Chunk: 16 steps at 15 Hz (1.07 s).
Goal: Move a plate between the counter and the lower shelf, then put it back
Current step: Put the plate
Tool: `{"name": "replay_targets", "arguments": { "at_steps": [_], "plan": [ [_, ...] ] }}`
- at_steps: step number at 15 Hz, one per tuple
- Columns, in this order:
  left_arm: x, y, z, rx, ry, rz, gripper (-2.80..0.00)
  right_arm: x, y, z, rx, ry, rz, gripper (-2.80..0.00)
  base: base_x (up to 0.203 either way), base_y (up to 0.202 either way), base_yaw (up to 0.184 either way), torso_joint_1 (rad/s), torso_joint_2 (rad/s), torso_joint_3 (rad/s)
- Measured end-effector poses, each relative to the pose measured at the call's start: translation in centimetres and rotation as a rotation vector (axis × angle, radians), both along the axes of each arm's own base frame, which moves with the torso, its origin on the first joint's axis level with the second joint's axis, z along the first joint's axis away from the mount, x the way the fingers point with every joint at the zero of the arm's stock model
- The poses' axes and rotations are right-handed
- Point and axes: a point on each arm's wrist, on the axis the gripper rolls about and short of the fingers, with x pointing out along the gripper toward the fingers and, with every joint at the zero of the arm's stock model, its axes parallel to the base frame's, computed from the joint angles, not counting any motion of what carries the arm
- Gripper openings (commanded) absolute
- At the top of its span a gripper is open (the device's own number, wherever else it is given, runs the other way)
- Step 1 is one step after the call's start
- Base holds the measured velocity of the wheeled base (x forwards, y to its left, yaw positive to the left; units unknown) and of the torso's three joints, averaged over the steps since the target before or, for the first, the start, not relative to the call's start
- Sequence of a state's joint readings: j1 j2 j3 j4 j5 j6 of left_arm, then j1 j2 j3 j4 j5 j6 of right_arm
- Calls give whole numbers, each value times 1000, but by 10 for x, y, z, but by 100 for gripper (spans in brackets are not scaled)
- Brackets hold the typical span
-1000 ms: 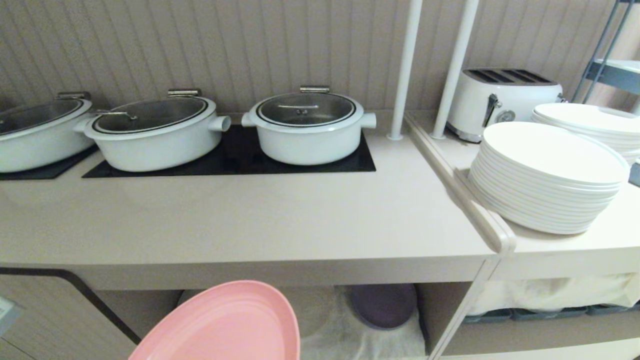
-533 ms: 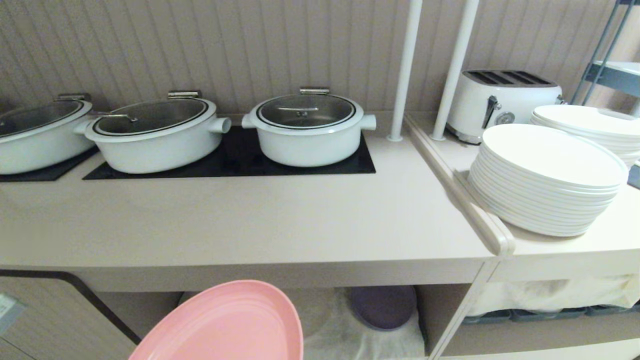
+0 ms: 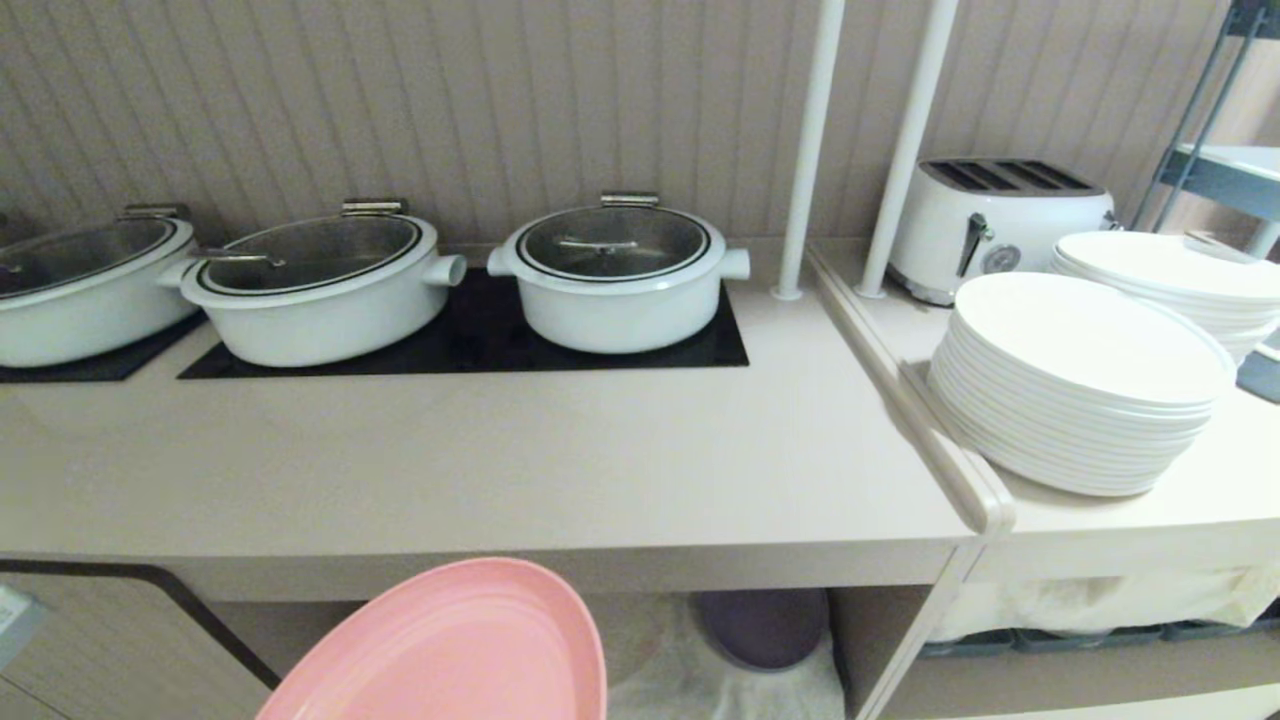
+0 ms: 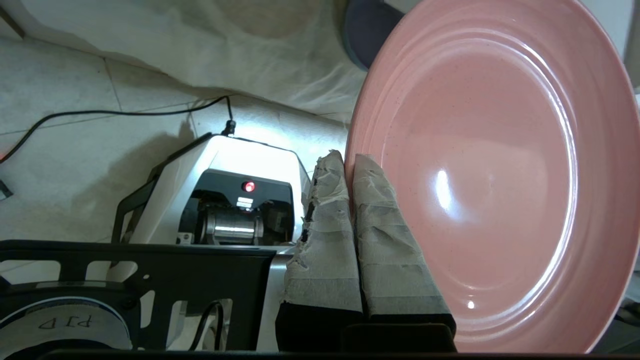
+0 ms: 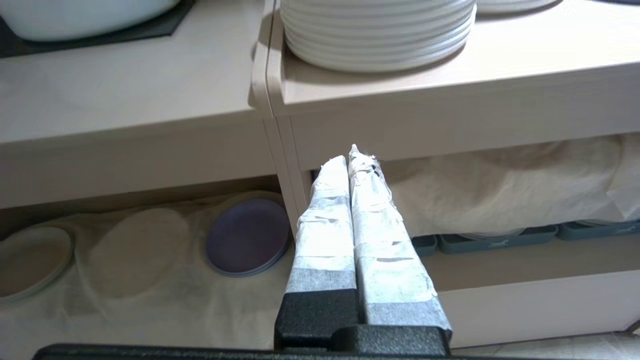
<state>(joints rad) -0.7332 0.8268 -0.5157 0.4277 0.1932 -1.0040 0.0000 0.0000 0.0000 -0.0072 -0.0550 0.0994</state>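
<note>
The pink plate (image 3: 460, 650) hangs tilted below and in front of the counter (image 3: 500, 470), at the bottom edge of the head view. My left gripper (image 4: 349, 160) is shut on the plate's rim (image 4: 490, 175), one taped finger on each face. Behind the plate lies the lower shelf (image 3: 700, 690) with its wrinkled white cloth. My right gripper (image 5: 352, 157) is shut on nothing and hangs in front of the upright that divides the lower shelf (image 5: 150, 300) from the adjoining one.
A purple plate (image 3: 765, 625) lies on the shelf cloth. Three white lidded pots (image 3: 620, 265) stand on black panels at the counter's back. Stacked white plates (image 3: 1085, 380), a toaster (image 3: 1000, 225) and two white poles (image 3: 805, 150) are to the right.
The whole scene has slid down a little in the head view, so the camera has risen. The pink plate keeps its place in the picture, still gripped.
</note>
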Motion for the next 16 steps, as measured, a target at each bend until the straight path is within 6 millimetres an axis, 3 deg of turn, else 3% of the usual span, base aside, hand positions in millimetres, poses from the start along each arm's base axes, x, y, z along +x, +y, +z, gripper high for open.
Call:
{"name": "replay_targets", "arguments": {
  "at_steps": [16],
  "plan": [
    [26, -23, 18, 42, 16, 18, -280, 0, 0, 0, 1, 0, 0, -280, 0, 0, 0, 13, -28, -13]
  ]
}}
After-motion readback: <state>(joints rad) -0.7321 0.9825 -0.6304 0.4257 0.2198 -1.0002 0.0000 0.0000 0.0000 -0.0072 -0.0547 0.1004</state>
